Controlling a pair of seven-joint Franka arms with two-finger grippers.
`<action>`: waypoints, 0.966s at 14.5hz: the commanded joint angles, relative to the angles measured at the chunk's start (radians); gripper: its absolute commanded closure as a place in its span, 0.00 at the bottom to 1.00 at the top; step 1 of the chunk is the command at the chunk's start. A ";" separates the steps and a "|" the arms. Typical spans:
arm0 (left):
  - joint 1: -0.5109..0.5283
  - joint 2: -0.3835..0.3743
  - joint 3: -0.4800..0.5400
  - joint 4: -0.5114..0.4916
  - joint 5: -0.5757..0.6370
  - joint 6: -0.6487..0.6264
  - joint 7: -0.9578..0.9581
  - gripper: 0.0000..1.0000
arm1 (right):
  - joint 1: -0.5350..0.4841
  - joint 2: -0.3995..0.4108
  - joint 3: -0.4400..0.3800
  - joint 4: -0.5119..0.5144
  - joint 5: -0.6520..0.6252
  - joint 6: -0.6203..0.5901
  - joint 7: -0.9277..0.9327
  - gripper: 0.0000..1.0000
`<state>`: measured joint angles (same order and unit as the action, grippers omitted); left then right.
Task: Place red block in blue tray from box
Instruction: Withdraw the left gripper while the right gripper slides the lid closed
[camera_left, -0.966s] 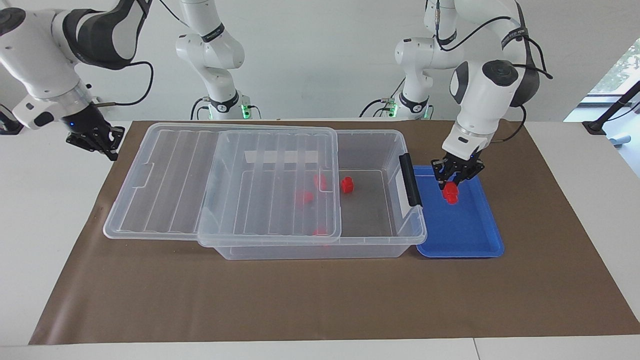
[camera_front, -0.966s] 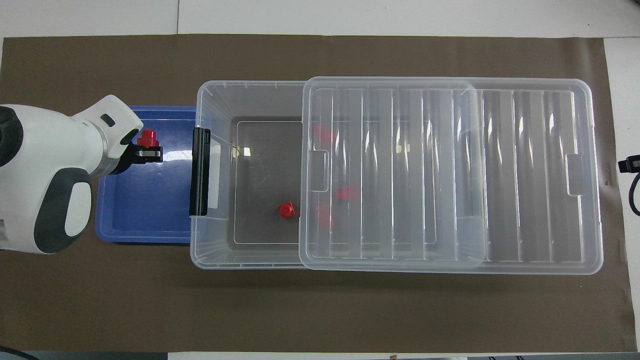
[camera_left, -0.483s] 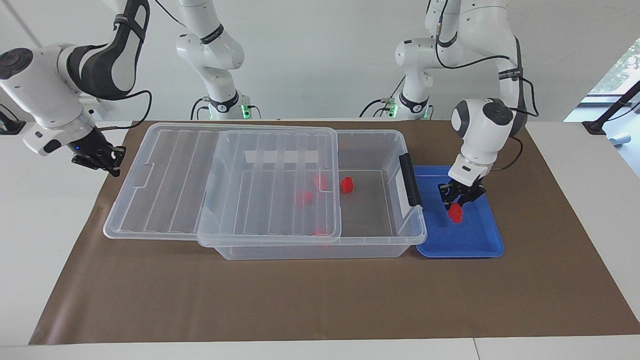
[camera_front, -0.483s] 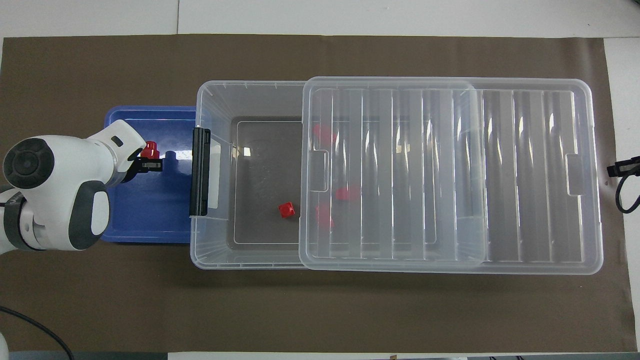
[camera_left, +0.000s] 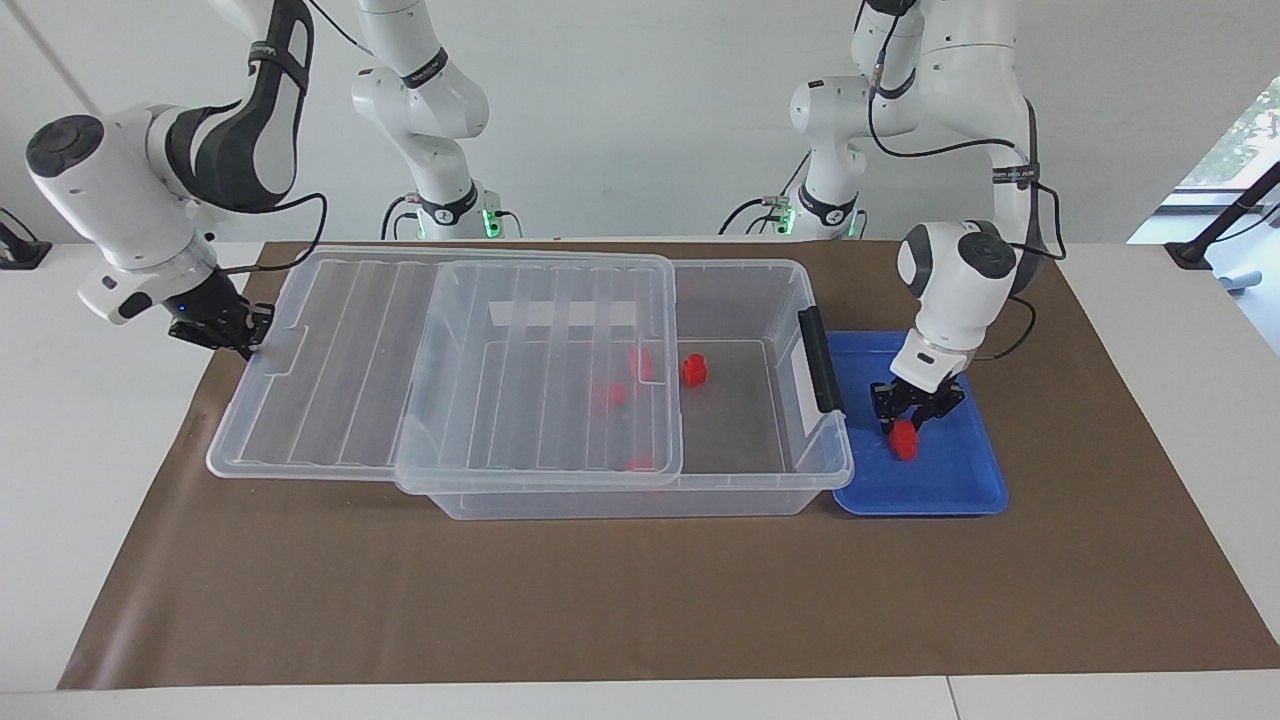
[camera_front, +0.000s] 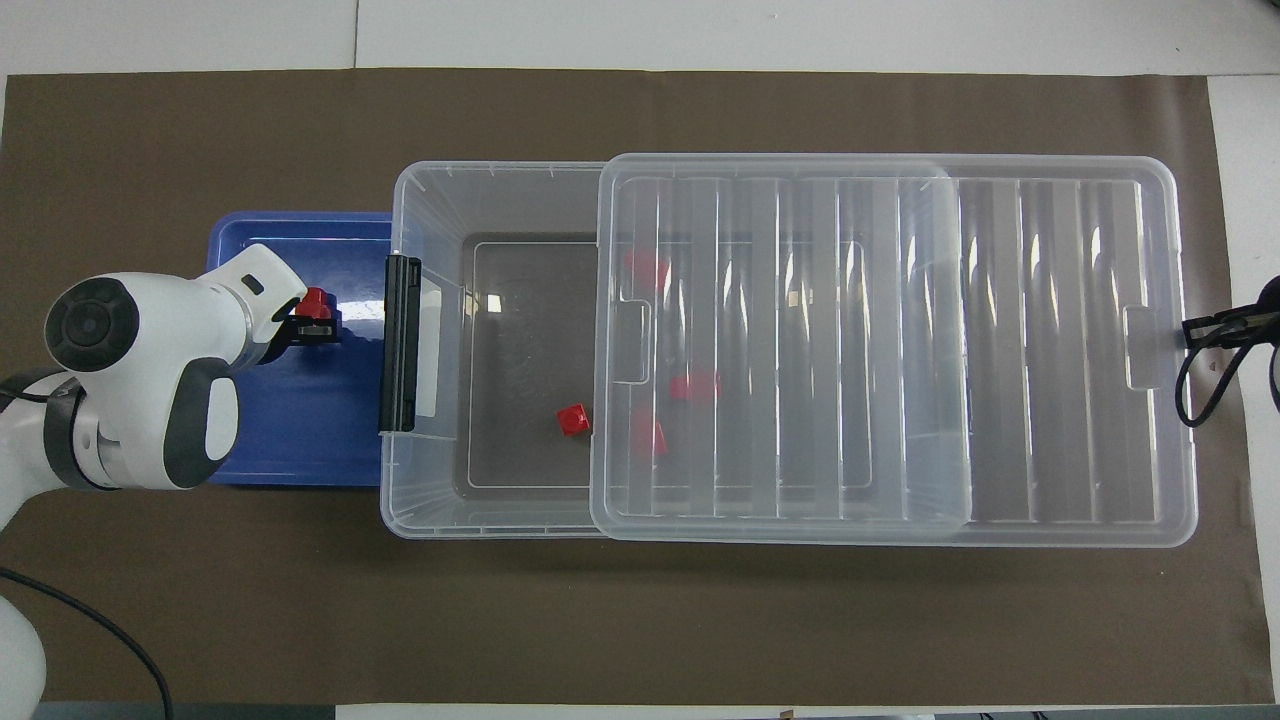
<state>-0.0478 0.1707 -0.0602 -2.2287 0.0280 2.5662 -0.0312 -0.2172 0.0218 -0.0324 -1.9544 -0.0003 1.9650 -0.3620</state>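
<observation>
The blue tray (camera_left: 950, 480) lies beside the latch end of the box (camera_left: 740, 480), toward the left arm's end of the table. My left gripper (camera_left: 908, 420) is low in the tray, opening around a red block (camera_left: 904, 439) that is at or just above the tray floor. In the overhead view the left gripper (camera_front: 318, 325) and this red block (camera_front: 317, 302) are over the tray (camera_front: 290, 440). One red block (camera_left: 694, 370) lies uncovered in the box (camera_front: 430, 200); three more show through the lid (camera_front: 1000, 350). My right gripper (camera_left: 225, 333) is at the lid's outer end.
The ribbed clear lid (camera_left: 340, 370) lies partly slid off the box and overhangs toward the right arm's end. A black latch (camera_front: 399, 340) is on the box end next to the tray. A brown mat (camera_left: 640, 600) covers the table.
My left gripper has come down with the red block, low into the tray. My right gripper has moved in to the lid's end, and the lid has shifted slightly toward the tray.
</observation>
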 joint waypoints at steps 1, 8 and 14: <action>0.006 -0.034 -0.006 0.026 -0.020 -0.064 0.022 0.00 | 0.036 -0.025 0.005 -0.029 -0.004 0.012 0.069 1.00; -0.004 -0.088 -0.006 0.289 -0.019 -0.456 0.028 0.00 | 0.179 -0.039 0.006 -0.055 -0.004 0.012 0.322 1.00; -0.006 -0.141 -0.013 0.464 -0.014 -0.697 0.040 0.00 | 0.282 -0.046 0.006 -0.070 -0.004 0.018 0.486 1.00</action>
<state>-0.0486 0.0566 -0.0759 -1.8163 0.0275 1.9567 -0.0173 0.0397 0.0015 -0.0270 -1.9906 -0.0003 1.9650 0.0716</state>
